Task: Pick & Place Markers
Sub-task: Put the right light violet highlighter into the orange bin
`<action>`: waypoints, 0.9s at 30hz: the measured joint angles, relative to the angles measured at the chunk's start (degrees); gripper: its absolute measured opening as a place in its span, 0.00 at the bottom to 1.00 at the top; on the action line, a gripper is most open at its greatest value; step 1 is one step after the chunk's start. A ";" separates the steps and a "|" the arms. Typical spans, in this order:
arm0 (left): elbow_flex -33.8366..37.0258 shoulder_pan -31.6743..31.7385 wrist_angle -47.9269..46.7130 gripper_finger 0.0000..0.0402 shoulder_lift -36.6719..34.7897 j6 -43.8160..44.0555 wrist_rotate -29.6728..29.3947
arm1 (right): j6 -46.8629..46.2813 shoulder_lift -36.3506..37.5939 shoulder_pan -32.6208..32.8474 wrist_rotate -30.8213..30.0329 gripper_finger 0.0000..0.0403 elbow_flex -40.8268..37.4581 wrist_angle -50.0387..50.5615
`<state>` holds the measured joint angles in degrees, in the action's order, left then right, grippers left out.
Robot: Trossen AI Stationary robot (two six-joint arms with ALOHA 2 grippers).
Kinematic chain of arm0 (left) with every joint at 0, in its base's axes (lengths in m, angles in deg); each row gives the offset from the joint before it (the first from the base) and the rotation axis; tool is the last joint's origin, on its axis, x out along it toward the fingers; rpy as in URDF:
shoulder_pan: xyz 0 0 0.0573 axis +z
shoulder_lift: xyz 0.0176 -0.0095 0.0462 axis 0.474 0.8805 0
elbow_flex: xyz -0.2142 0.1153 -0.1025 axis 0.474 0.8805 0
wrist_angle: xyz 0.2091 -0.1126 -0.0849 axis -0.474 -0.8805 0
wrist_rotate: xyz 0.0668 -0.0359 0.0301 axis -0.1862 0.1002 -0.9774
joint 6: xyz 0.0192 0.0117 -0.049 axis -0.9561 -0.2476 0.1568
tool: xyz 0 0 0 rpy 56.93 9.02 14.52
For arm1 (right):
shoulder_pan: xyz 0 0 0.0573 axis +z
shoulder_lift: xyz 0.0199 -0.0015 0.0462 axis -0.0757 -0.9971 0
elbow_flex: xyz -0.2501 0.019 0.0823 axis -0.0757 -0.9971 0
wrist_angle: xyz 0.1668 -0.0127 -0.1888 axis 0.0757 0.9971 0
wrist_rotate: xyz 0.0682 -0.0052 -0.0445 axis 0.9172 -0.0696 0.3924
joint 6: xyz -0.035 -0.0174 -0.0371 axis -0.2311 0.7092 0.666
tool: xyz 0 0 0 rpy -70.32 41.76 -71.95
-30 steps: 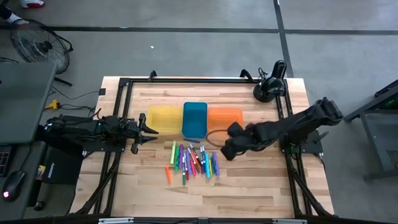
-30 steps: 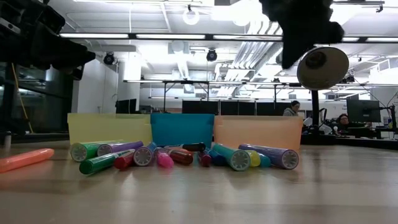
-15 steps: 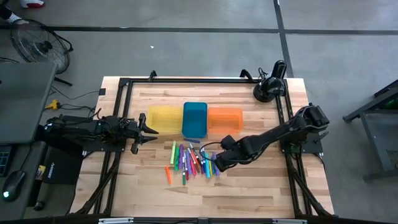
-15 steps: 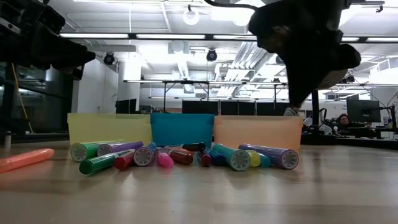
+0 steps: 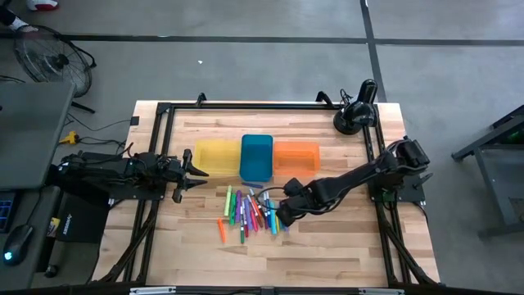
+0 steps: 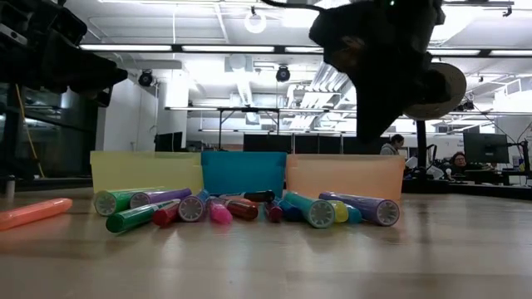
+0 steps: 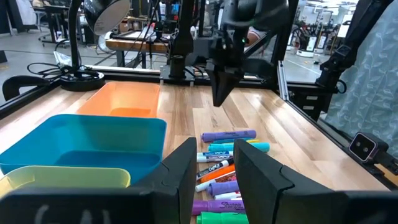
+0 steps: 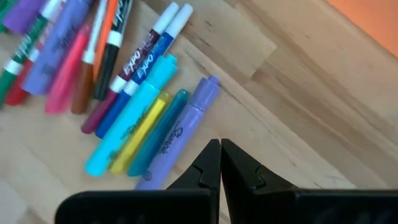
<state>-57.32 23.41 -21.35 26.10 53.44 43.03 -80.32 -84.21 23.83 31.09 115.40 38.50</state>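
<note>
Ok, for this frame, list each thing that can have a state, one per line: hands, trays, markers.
right hand: shut, empty, above the purple marker at the pile's edge.
left hand: open, waiting by the yellow tray.
markers: lying loose on the table, none in a tray.
yellow tray: looks empty.
blue tray: looks empty.
orange tray: looks empty.

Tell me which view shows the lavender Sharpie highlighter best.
The right wrist view: the lavender Sharpie highlighter lies close below the shut right end effector, its label readable. The left wrist view shows it small, at the pile's far end. The low view shows it mostly end-on. In the high view it cannot be singled out.
</note>
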 joint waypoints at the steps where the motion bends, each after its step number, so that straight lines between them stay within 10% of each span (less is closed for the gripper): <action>1: 0.00 0.00 0.00 0.26 -0.02 0.00 0.00 | 0.53 -0.43 -0.01 0.65 0.00 0.00 -0.03; 27: 0.01 0.00 0.00 0.26 -0.02 0.00 -0.01 | -3.77 -15.88 -2.74 9.34 0.30 15.69 9.55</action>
<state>-57.31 23.41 -21.35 26.08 53.44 43.02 -84.09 -100.09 21.09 40.43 131.10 48.05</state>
